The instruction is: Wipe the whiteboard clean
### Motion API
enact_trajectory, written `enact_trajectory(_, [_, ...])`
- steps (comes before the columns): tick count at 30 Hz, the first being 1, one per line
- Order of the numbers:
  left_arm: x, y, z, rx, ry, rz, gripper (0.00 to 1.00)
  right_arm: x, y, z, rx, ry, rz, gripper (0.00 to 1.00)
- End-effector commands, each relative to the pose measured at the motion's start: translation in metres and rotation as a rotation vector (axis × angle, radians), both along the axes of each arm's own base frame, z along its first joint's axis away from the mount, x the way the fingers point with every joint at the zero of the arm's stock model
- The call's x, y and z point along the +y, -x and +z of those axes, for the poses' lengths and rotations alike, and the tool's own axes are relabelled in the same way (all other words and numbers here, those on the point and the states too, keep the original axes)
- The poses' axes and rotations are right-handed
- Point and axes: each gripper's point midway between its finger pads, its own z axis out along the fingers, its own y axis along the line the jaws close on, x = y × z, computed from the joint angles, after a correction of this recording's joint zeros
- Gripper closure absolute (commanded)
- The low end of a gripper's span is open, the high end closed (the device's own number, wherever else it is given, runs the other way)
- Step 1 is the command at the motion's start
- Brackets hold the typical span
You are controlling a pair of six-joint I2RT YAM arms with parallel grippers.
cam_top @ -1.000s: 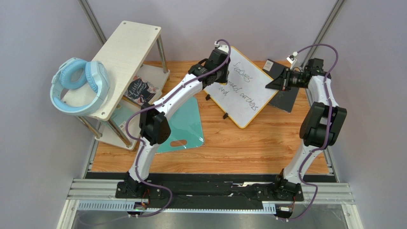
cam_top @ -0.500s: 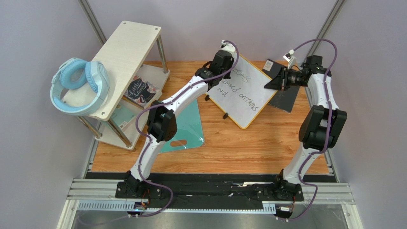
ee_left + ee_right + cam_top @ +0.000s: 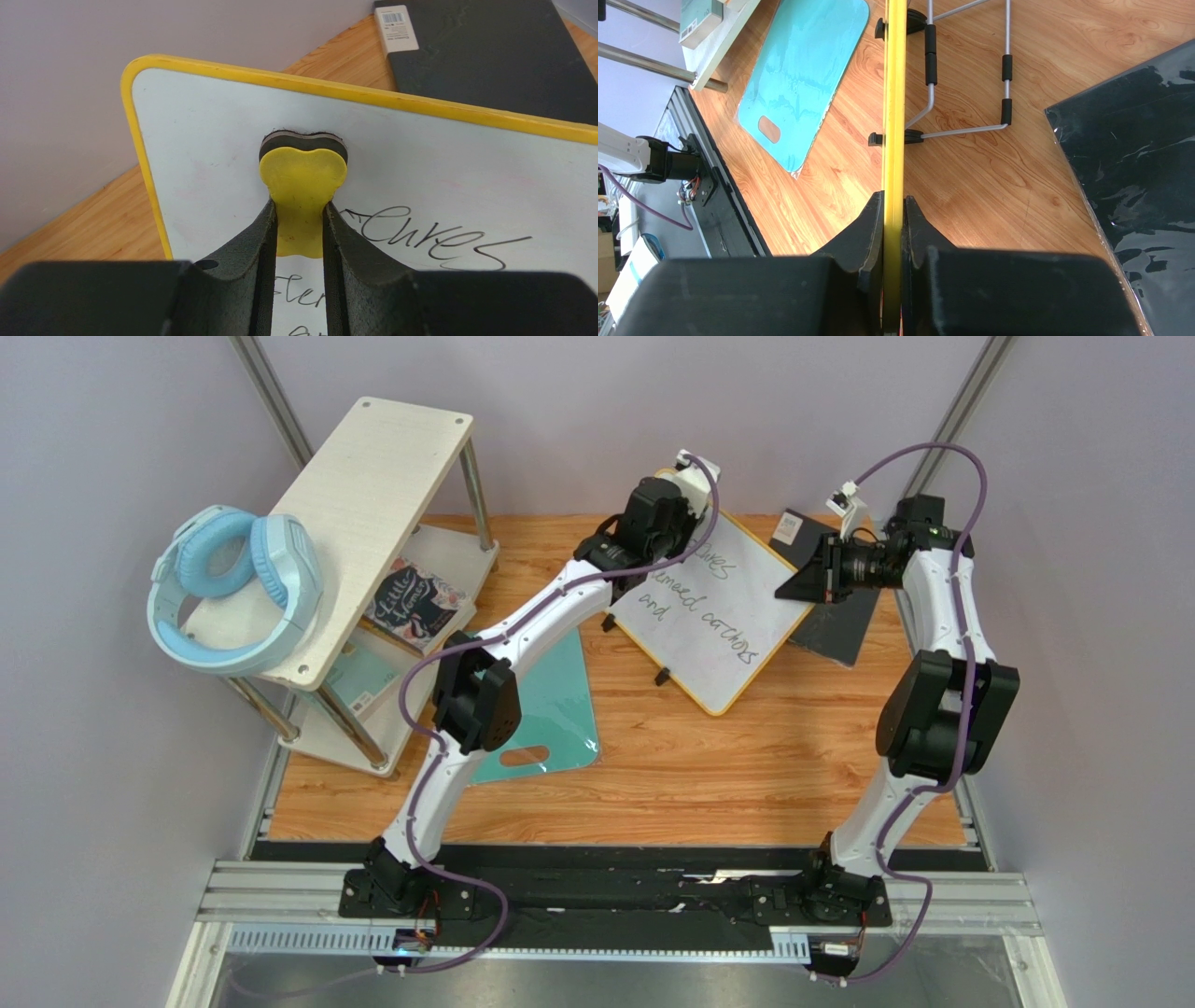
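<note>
The wooden bench (image 3: 730,756) carries the whiteboard (image 3: 723,623) at its far middle. The board leans tilted on its stand between the two arms, with a dark panel (image 3: 842,623) just beside it on the right and a teal cutting board (image 3: 540,707) apart from it on the left.

The right hand (image 3: 893,210) is closed narrow on the yellow frame at the right edge of the board and steadies it. The left hand (image 3: 300,224) is clamped on a yellow eraser (image 3: 303,168), whose dark felt lies against the white surface near one rounded corner of the board.

I judge that the wiping itself is the step in hand, and at an early point. The area around the eraser looks clean, but the black writing (image 3: 428,238) just next to it is not yet touched. The next move probably asks to pull the felt flat across the words with even pressure, while the right hand holds the board from sliding or tipping.

The top view shows most of the writing, but the wrist hides the eraser there. Only the left wrist view shows the felt on the board. Only the right wrist view shows the board edge-on, with the wire stand (image 3: 962,130) behind it
</note>
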Motion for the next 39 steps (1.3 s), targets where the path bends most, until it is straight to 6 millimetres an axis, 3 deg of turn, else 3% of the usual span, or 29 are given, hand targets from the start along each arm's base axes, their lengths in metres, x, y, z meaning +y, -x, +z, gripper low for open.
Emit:
enact_trajectory(1, [-0.047, 0.037, 0.024, -0.058, 0.017, -0.252, 1.0, 0.004, 0.006, -0.026, -0.039, 0.214, 0.089, 1.0])
enact_trajectory(7, [-0.1, 0.105, 0.0, -0.012, 0.013, -0.428, 1.0, 0.006, 0.0, -0.017, -0.047, 0.211, 0.07, 1.0])
enact_trajectory(11, [-0.123, 0.129, -0.009, -0.008, 0.022, -0.478, 1.0, 0.006, -0.003, -0.015, -0.047, 0.205, 0.067, 1.0])
enact_trajectory(15, [-0.102, 0.09, -0.019, 0.002, 0.026, -0.279, 1.0, 0.006, -0.001, -0.012, -0.057, 0.208, 0.069, 1.0])
enact_trajectory(19, [-0.057, 0.04, -0.02, 0.063, 0.091, -0.103, 1.0, 0.007, 0.003, -0.01, -0.07, 0.212, 0.083, 1.0])
enact_trajectory(25, [-0.005, -0.006, -0.025, 0.066, 0.117, 0.046, 1.0, 0.01, 0.008, -0.01, -0.068, 0.199, 0.109, 1.0])
enact_trajectory(29, [0.011, -0.028, -0.024, 0.085, 0.177, 0.083, 1.0, 0.01, 0.01, -0.01, -0.07, 0.204, 0.12, 1.0])
enact_trajectory(30, [0.012, -0.031, -0.034, 0.106, 0.182, 0.085, 1.0, 0.01, 0.011, -0.01, -0.066, 0.203, 0.123, 1.0])
enact_trajectory(32, [0.011, -0.038, -0.031, 0.118, 0.218, 0.083, 1.0, 0.01, 0.011, -0.009, -0.076, 0.208, 0.129, 1.0])
enact_trajectory(34, [0.011, -0.042, -0.043, 0.136, 0.217, 0.087, 1.0, 0.01, 0.012, -0.009, -0.068, 0.208, 0.134, 1.0])
enact_trajectory(39, [0.002, -0.031, -0.054, 0.205, 0.249, 0.05, 1.0, 0.01, 0.013, -0.009, -0.066, 0.21, 0.143, 1.0])
